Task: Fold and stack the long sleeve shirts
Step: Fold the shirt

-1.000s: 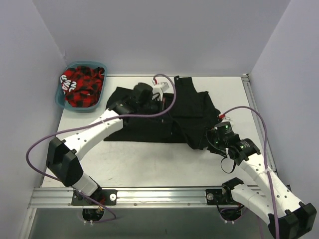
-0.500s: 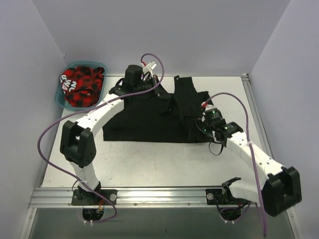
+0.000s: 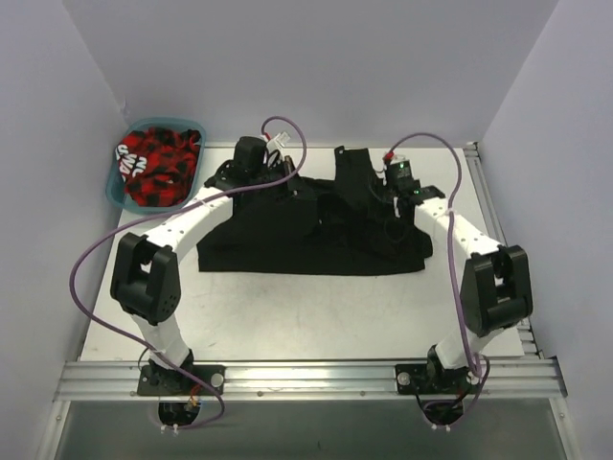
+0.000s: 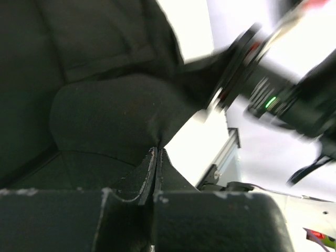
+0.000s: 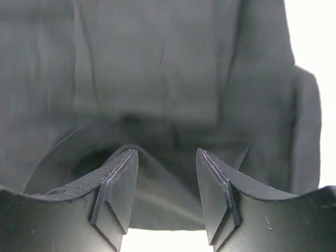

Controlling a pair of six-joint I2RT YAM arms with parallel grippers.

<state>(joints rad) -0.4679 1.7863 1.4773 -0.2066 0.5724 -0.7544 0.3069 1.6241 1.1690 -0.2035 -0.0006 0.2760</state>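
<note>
A black long sleeve shirt [image 3: 287, 240] lies spread across the middle of the table, bunched toward its right side. My left gripper [image 3: 299, 184] sits over the shirt's far edge and, in the left wrist view, is shut [image 4: 156, 151] on a pinch of the black cloth [image 4: 110, 115]. My right gripper [image 3: 385, 203] hovers over the rumpled right part of the shirt. Seen from the right wrist, its jaws [image 5: 167, 157] stand apart with a raised fold of black cloth [image 5: 157, 79] between and beyond them; the pads [image 5: 118, 181] are not pressed together.
A teal basket [image 3: 201, 158] at the far left holds a red and black patterned cloth [image 3: 153, 165]. Metal rails run along the table's right edge [image 3: 484, 206] and near edge [image 3: 306, 379]. The right arm [image 4: 273, 89] shows blurred in the left wrist view.
The right arm swung from the near right up to the shirt's far right part, and its jaws narrowed. The left gripper moved slightly toward the far edge, still shut. The shirt now lies flatter and wider.
</note>
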